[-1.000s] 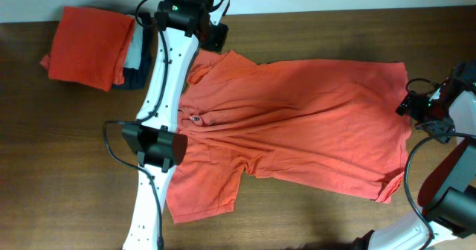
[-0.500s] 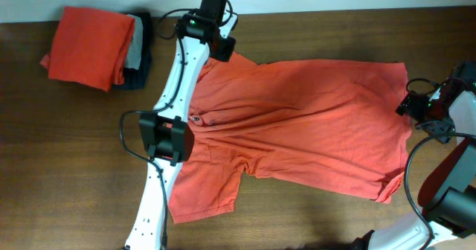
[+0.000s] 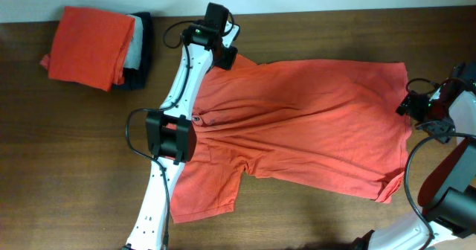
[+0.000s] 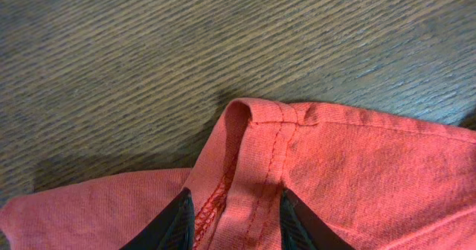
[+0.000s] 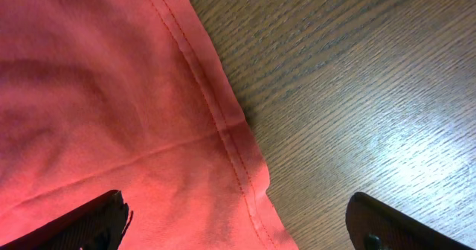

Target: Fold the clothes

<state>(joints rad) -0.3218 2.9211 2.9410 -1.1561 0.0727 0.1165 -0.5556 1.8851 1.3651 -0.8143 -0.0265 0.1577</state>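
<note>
Across the middle and right of the dark wooden table lies the coral-red T-shirt. It is spread out flat but rumpled, with long creases running along it and one short sleeve pointing toward the near edge. From overhead no lettering shows on the upper face.

At the far left corner sits a stack of folded garments, a plain orange one on top and grey and dark pieces peeking out beside it.

From the near edge, the left arm reaches over the shirt's left end. The left gripper is down at the far sleeve, its fingers partly apart and straddling a raised fold of the stitched hem, which looks slack rather than pinched.

Over at the shirt's right edge the right gripper hangs with its fingers spread wide. They hold nothing, and only the bottom hem and bare wood lie below them.
</note>
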